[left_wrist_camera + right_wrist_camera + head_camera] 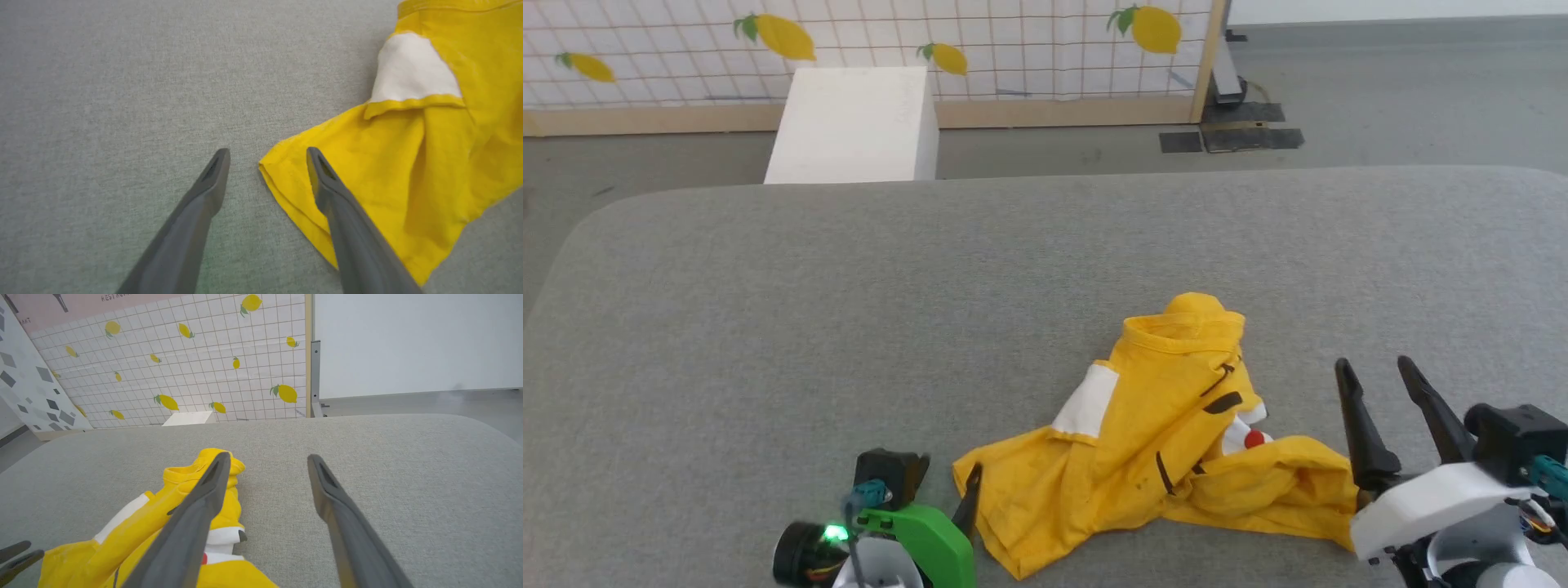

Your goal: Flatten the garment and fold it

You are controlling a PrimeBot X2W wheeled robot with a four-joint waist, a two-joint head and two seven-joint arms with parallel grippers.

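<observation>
Lying in a crumpled heap, the garment [1152, 441] sits on the near part of the grey table [849, 286], a little toward the robot's right. It is bunched up. The neck hole is pushed up at the far end, and a white patch, a red dot and some black marks peek out of the folds. It is not flat yet, so no fold can begin.

The left gripper [267, 153] is down low at the shirt's near left corner. Its two fingers are spread wide and hold nothing. In the left wrist view the yellow corner pokes into the gap between them, and one finger lies over the cloth while the other is over bare table. It looks placed there so it can pinch that corner and pull it out sideways.

The right gripper [1374, 363] is at the other end of the shirt, just beside the right edge of the heap. Its fingers are spread wide too, with nothing in them, and they point away across the table. It does not touch the cloth. With one gripper at each end, the robot seems ready to stretch the shirt out flat.
</observation>
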